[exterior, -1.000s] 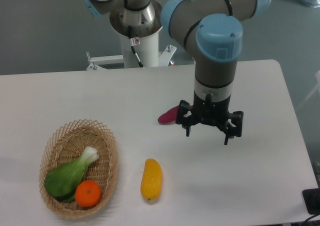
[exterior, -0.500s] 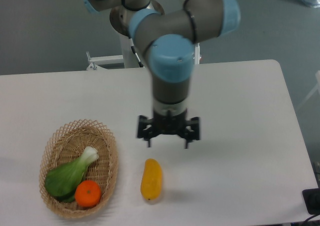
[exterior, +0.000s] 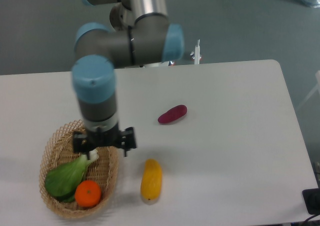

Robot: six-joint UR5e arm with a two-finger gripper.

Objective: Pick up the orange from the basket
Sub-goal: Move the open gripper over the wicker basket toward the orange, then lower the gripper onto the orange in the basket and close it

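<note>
White counter (exterior: 230, 151) fills your frame. Your end effector (exterior: 104, 149) hangs with its fingers spread and holding nothing over the upper part of the basket (exterior: 111, 178) at lower left. Look below it: the orange (exterior: 88, 193) sits in the basket's lower end, touching a leafy green vegetable (exterior: 67, 176).

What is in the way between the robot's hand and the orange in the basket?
Nothing sits on top of the orange. The gripper hangs over the basket, above the white stalk of the leafy green, which lies right against the orange. The jaws are open and must come closer to the front.
</note>
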